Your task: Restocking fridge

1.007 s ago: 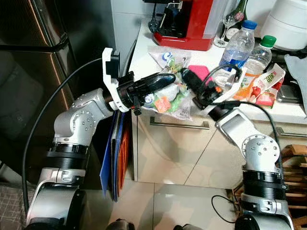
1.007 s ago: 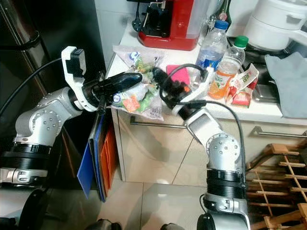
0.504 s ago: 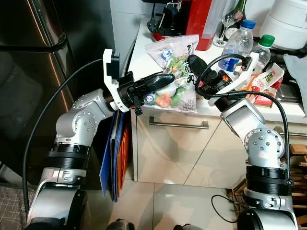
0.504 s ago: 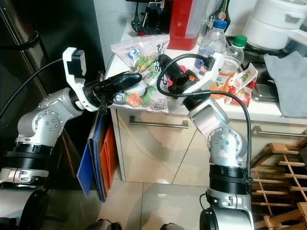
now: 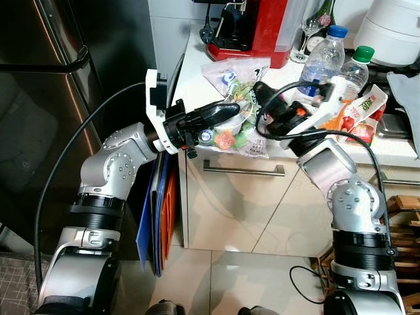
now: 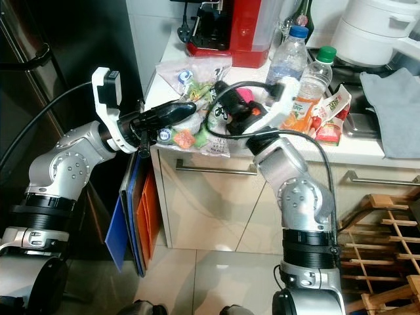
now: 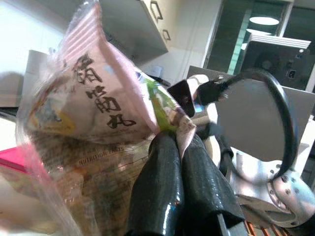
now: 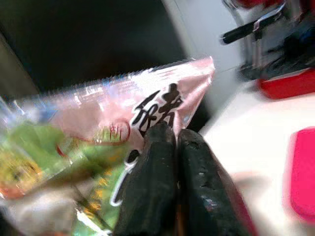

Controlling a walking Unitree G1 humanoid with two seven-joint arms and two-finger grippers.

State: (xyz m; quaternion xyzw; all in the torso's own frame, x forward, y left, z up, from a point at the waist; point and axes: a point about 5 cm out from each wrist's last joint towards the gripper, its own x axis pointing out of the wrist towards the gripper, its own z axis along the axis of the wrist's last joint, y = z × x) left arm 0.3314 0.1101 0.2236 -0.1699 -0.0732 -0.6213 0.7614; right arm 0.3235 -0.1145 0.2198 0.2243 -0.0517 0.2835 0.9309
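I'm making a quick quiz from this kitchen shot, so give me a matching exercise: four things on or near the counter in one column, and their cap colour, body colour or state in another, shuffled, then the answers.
Things:
1. snack bag
2. taller water bottle
3. shorter bottle
4. coffee machine

Descriptions:
A. green cap
B. red body
C. pinched by both the left gripper and the right gripper
D. blue cap

Pairs: 1-C, 2-D, 3-A, 4-B
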